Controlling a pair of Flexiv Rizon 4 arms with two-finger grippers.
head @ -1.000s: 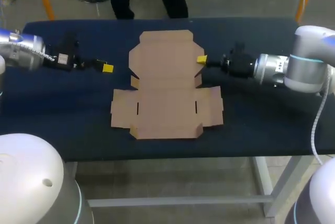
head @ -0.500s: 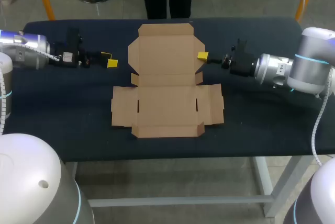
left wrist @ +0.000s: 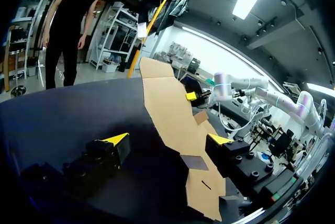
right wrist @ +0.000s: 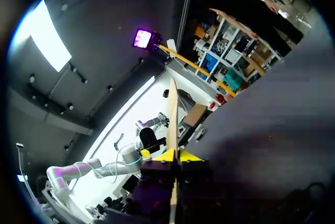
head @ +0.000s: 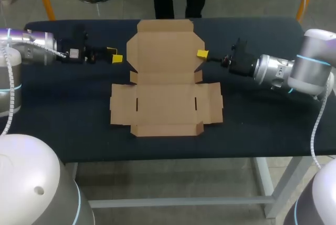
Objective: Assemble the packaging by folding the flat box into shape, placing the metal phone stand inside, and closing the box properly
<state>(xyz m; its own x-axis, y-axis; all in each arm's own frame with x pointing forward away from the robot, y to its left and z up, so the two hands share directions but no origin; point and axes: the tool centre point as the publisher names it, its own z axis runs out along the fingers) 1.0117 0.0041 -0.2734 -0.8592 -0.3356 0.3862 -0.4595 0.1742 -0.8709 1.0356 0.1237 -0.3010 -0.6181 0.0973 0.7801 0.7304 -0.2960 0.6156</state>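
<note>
Box: the flat brown cardboard box blank (head: 165,93) lies unfolded, flaps spread, on the dark blue cloth-covered table (head: 262,125). Its front half, with two short slits, rests flat on the cloth. In both wrist views its rear panel seems to rise off the cloth.

Right gripper: my right gripper (head: 202,53) is at the blank's right edge, on the rear panel, just behind the notch where that panel meets the front half. In the right wrist view the thin cardboard edge (right wrist: 172,109) runs straight between my two yellow tips (right wrist: 177,156). The tips are pressed close together, one on each face, so these jaws are pinching the blank.

Left gripper: my left gripper (head: 114,54) sits just beside the blank's left edge, level with the rear panel and pointing at it. A strip of bare cloth separates it from the card. In the left wrist view my two yellow tips (left wrist: 167,139) stand wide apart with nothing held. The blank (left wrist: 172,114) stretches ahead of them, and the right gripper (left wrist: 192,96) shows at its far edge.

Arms: each arm comes in low over the table from its own side of the blank, so the grippers face each other across the rear panel.
</note>
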